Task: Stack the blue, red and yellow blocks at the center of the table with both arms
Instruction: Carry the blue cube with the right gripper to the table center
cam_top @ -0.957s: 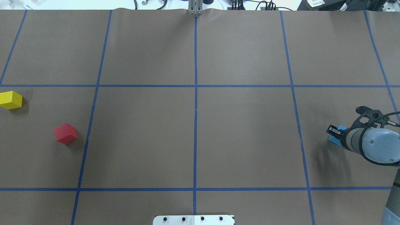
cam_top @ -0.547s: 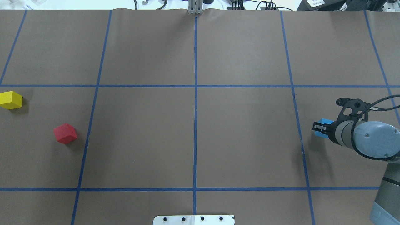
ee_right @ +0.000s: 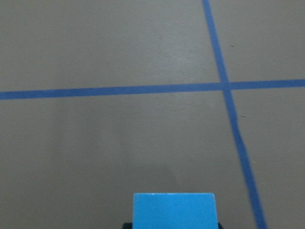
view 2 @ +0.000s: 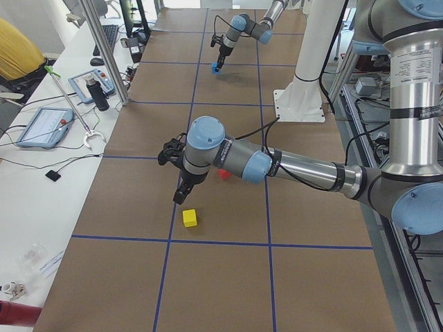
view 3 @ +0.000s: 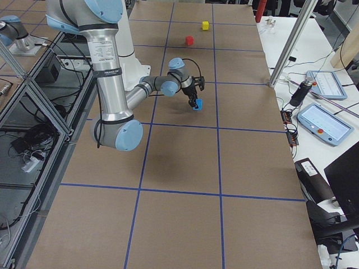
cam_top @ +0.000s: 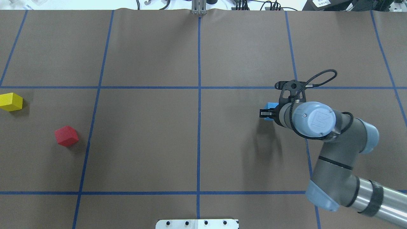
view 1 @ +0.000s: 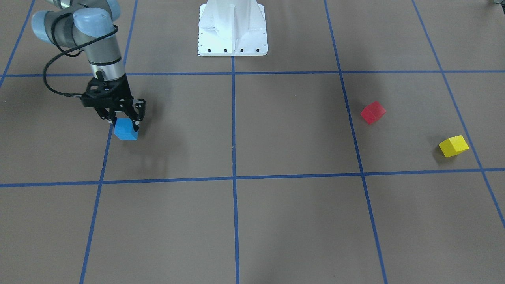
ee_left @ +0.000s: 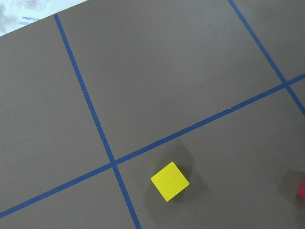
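Note:
My right gripper point(cam_top: 265, 114) is shut on the blue block point(cam_top: 270, 106) and holds it a little above the table, right of centre. In the front-facing view the block point(view 1: 126, 131) hangs between the fingertips, with its shadow below. It fills the bottom edge of the right wrist view point(ee_right: 173, 210). The red block point(cam_top: 66, 136) and the yellow block point(cam_top: 11, 101) lie on the table at the far left. My left gripper point(view 2: 180, 197) hovers high above the yellow block point(view 2: 190, 218); I cannot tell whether it is open. The left wrist view shows the yellow block point(ee_left: 170, 181) from above.
Blue tape lines divide the brown table cover into squares. The white robot base point(view 1: 232, 27) stands at the near middle edge. A side bench with tablets point(view 2: 45, 124) and a metal post point(view 2: 104, 48) runs along the table's far side.
My right arm has carried the blue block leftward from the table's right edge toward the centre. The red and yellow blocks have not moved.

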`<action>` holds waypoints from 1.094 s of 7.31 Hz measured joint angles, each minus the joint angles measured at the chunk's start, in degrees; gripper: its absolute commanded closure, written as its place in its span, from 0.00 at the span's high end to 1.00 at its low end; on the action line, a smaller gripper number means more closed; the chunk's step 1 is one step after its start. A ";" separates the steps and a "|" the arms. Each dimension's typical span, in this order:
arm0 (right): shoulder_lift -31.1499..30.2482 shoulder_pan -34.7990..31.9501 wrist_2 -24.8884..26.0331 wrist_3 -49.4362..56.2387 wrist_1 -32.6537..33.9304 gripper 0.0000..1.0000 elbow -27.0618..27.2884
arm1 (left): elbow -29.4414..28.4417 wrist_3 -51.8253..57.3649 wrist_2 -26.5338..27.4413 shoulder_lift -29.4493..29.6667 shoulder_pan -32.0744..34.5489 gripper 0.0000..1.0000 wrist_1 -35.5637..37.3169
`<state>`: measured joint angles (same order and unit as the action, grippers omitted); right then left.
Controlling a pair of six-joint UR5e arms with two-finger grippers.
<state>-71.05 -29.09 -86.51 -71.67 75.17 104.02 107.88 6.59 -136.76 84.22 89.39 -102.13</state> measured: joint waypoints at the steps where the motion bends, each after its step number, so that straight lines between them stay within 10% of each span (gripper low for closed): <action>1: 7.37 0.16 0.09 0.08 4.41 0.00 -3.42 | -0.12 0.00 0.00 -0.06 0.00 1.00 0.00; 4: 24.08 1.24 0.49 -1.04 8.08 0.00 -16.79 | -0.49 -0.15 0.00 -0.18 0.00 1.00 0.06; 8: 30.39 2.13 0.64 -1.31 7.98 0.02 -24.95 | -1.26 -0.18 0.00 -0.20 0.00 1.00 0.09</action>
<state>-40.66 -26.96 -85.87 -72.99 83.15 79.07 106.62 6.42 -136.76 84.02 89.38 -102.04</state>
